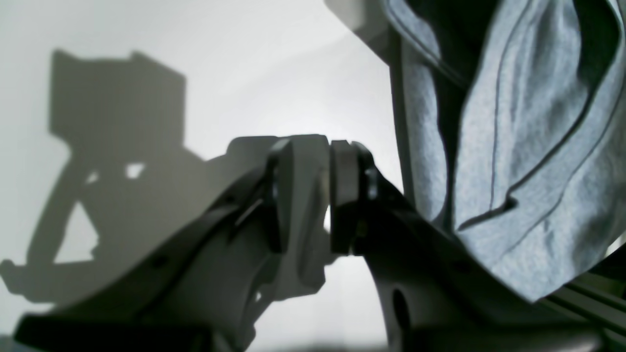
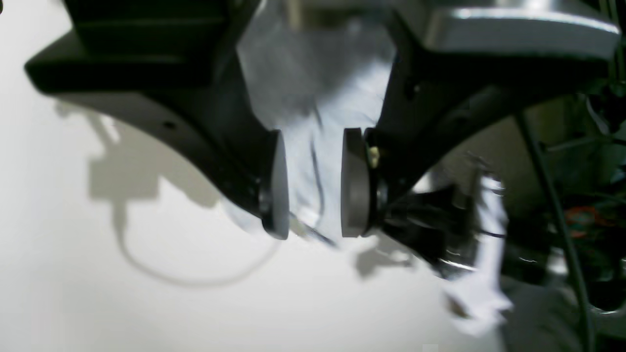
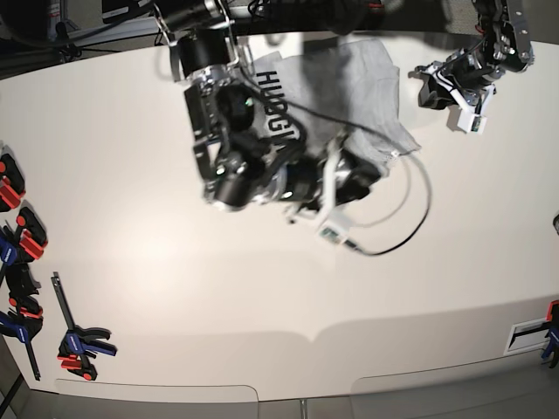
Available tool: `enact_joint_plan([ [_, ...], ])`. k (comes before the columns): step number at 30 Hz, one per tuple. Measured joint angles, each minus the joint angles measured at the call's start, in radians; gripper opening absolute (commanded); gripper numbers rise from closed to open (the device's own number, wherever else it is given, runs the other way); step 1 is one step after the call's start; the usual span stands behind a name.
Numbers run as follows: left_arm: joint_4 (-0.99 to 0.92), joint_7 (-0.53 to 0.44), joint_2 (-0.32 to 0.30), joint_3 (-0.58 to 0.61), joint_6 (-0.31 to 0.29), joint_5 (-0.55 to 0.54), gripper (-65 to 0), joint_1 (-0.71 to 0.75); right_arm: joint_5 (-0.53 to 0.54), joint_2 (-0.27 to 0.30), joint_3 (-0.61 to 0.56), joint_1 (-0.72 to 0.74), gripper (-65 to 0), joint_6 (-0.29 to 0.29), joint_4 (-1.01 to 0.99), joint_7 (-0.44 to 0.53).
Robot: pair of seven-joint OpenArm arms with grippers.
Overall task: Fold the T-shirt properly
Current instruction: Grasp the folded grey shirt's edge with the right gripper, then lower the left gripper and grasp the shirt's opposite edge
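Lying rumpled on the smooth white table (image 3: 157, 288), the heather-grey T-shirt (image 3: 367, 83).

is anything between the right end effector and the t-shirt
Nothing visible. In the right wrist view the right end effector has its jaws apart with the grey T-shirt directly behind the gap and no other object between. In the base view it sits over the shirt's edge on the table.

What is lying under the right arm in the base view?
The T-shirt lies crumpled on the table, black lettering partly showing beside the right arm. The arm covers the shirt's near-left part, so the rest of the lettering and that edge cannot be seen.
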Motion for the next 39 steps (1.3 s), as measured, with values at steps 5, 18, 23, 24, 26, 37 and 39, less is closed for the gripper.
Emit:
enact_joint_plan([
  [5, 0.002, -0.017, -0.013, 0.000, -0.025, -0.012, -60.4, -0.006, 0.008, -0.002, 0.223, -0.002, -48.1, 0.000, 0.000, -0.021],
  [18, 0.393, 0.183, -0.013, -0.140, -0.182, -0.402, -65.0, 0.031, 0.108, -0.002, 0.418, -0.001, -65.0, 0.000, 0.000, -0.033],
  [23, 0.393, 0.247, 0.013, -0.116, -0.184, -0.435, -65.0, 0.096, -0.070, 0.013, 0.262, 0.010, -65.0, 0.000, -0.005, 0.011],
  [24, 0.387, 0.248, 0.011, -0.098, -0.185, -0.433, -65.0, 0.100, -0.099, 0.013, 0.240, 0.014, -65.0, 0.000, -0.014, 0.023],
  [26, 0.356, 0.244, 0.011, -0.037, -0.187, -0.412, -65.0, 0.098, -0.144, 0.013, 0.200, 0.023, -65.0, 0.000, -0.049, 0.040],
  [37, 0.142, 0.240, 0.013, 0.248, -0.188, -0.307, -65.0, 0.066, -0.345, 0.026, 0.166, 0.094, -65.0, 0.004, -0.336, 0.127],
  [39, 0.124, 0.232, 0.013, 0.249, -0.187, -0.209, -65.0, 0.052, -0.335, 0.025, 0.166, 0.084, -65.0, 0.003, -0.358, 0.107],
])
